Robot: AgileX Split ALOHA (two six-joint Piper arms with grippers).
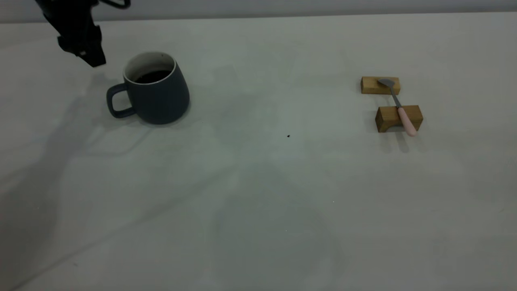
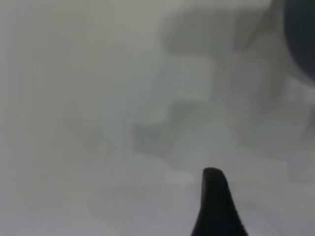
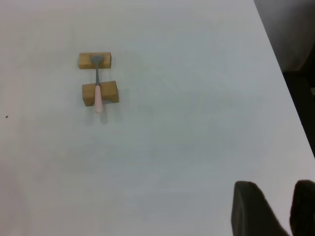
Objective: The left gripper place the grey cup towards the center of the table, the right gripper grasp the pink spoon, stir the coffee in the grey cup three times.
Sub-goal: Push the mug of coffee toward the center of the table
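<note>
On the left part of the table (image 1: pixel 258 210) stands the grey cup (image 1: pixel 155 91), upright, one only, with its loop handle turned to the exterior view's left. Black coffee (image 1: pixel 152 76) lies low inside its white interior.

Above and behind the handle side hangs the left gripper (image 1: pixel 91 56), coming down at a slant from the top left corner of the exterior view. It is near the cup but apart from it, and it holds nothing. Its fingers are spread; the left wrist view shows only one dark fingertip (image 2: pixel 216 204) over bare table and a dark edge of the cup at the corner.

Well apart, on the right part of the table, one pink spoon (image 1: pixel 400 108) lies across two small wooden blocks: the grey bowl on the farther block (image 1: pixel 371 85), the pink handle on the nearer block (image 1: pixel 387 117), its end sticking out past it.

The right gripper (image 3: pixel 275 209) shows only in its own wrist view, raised well away from the spoon, its two dark fingers parted and empty.

One tiny black speck (image 1: pixel 288 136) sits between cup and spoon.
</note>
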